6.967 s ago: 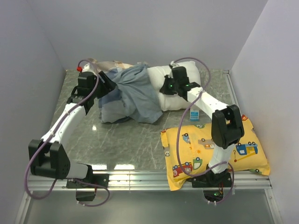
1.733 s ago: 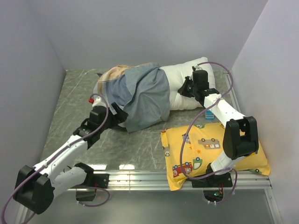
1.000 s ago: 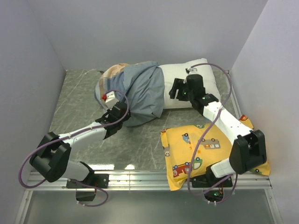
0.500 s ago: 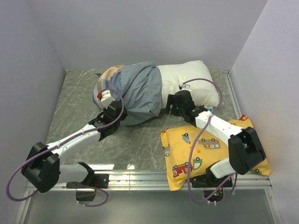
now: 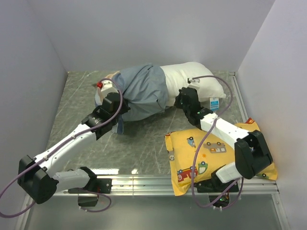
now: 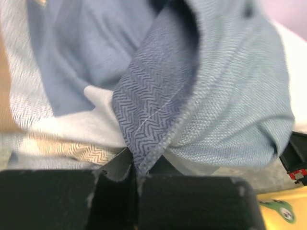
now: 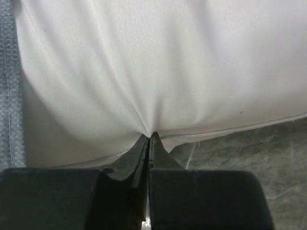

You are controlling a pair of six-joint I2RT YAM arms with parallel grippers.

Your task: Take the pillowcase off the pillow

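Near right, a yellow car-print pillow (image 5: 218,148) lies flat on the marble table (image 5: 134,143), well apart from the left arm. Left gripper (image 6: 134,168) is clamped tight on a dark-blue herringbone fold of the pillowcase (image 5: 141,91), the cloth rising straight out from between the fingertips. Right gripper (image 7: 148,139) is also closed, pinching a small tuck of white fabric on the near side of the pillow (image 5: 192,81), with creases fanning out from the pinch point. Both lie at the far middle of the table. The pillowcase is bunched and rumpled over the left end of the pillow, blue-grey with lighter panels and a tan stripe showing at its left. The pillow's right half is bare, plump and white. A small blue-and-white tag hangs from the pillow's near right corner.
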